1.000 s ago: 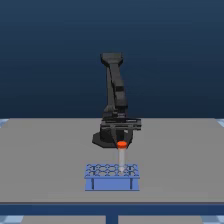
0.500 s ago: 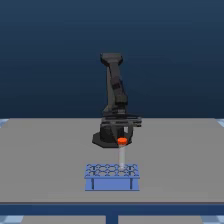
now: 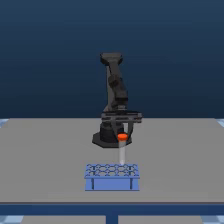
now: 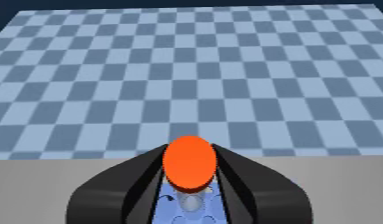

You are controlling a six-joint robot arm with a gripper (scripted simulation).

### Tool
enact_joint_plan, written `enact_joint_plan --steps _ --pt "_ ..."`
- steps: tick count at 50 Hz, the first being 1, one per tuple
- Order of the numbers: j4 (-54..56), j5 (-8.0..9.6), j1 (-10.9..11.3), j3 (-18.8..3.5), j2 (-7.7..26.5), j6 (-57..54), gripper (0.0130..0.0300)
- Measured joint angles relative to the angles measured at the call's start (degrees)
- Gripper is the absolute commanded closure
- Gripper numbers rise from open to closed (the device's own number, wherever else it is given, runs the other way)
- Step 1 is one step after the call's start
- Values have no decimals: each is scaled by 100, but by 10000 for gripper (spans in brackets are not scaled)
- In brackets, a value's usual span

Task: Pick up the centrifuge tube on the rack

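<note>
The centrifuge tube (image 3: 121,151) hangs upright over the blue rack (image 3: 112,176), its orange-red cap (image 3: 122,136) held between the black fingers of my gripper (image 3: 122,133), which is shut on it. The tube's lower end is level with the rack's top just right of the exterior view's middle; whether it is still in a hole is unclear. In the wrist view the cap (image 4: 189,162) sits between the two dark fingers (image 4: 125,185), with a strip of the rack (image 4: 174,212) showing underneath.
The arm's black base (image 3: 107,137) stands on the grey table (image 3: 45,160) just behind the rack. A blue checkered floor (image 4: 187,75) lies beyond the table's edge in the wrist view.
The gripper has risen steadily with the tube in it, so the orange cap sits higher above the rack than a second ago. The rack has stayed put.
</note>
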Motion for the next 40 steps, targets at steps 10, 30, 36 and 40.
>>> enact_joint_plan --steps 10,30,36,40 --pt "431 -81 0 -69 -43 -463 300" --pt "770 -180 0 -133 -78 -861 300" --pt "775 -188 0 -133 -78 -877 300" --pt "776 -191 0 -133 -78 -882 300"
